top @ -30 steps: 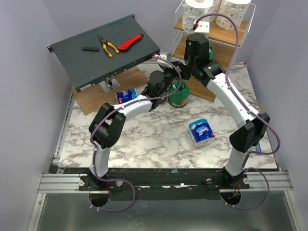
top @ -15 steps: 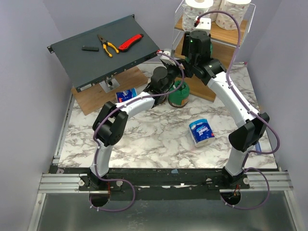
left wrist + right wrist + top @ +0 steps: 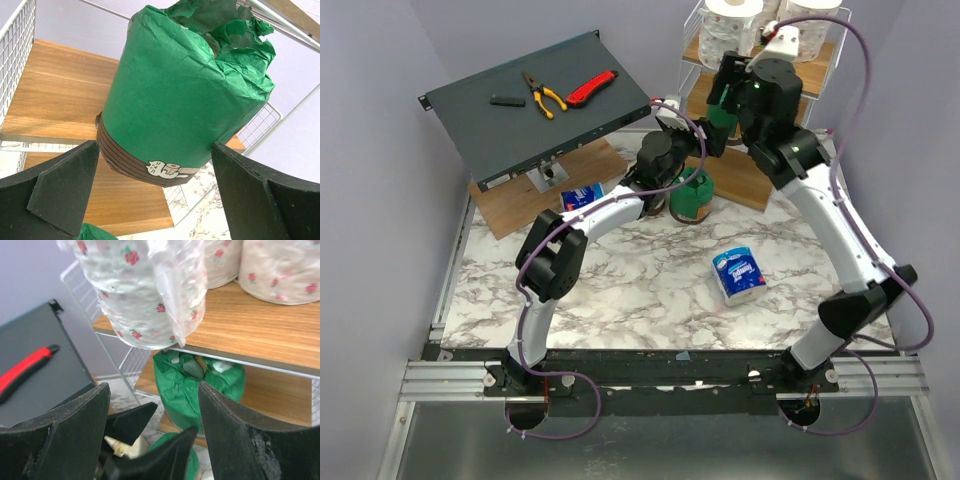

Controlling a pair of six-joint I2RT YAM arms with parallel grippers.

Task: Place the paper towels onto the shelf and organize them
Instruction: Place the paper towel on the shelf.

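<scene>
Both pairs of jaws stand released: the left gripper (image 3: pixel 155 172) spreads wide either side of a green-wrapped roll (image 3: pixel 185 95) without visibly touching it, and the right gripper (image 3: pixel 152 415) gapes on nothing just in front of the shelf (image 3: pixel 260 335). The shelf carries white printed rolls (image 3: pixel 145 305) on its top board and the green-wrapped roll upright on the board beneath, which I judge explains the flanking fingers: letting go or squaring it up. A second green roll (image 3: pixel 692 198) and two blue-and-white packs (image 3: pixel 738 274) wait on the marble table (image 3: pixel 620 290), not yet shelved.
</scene>
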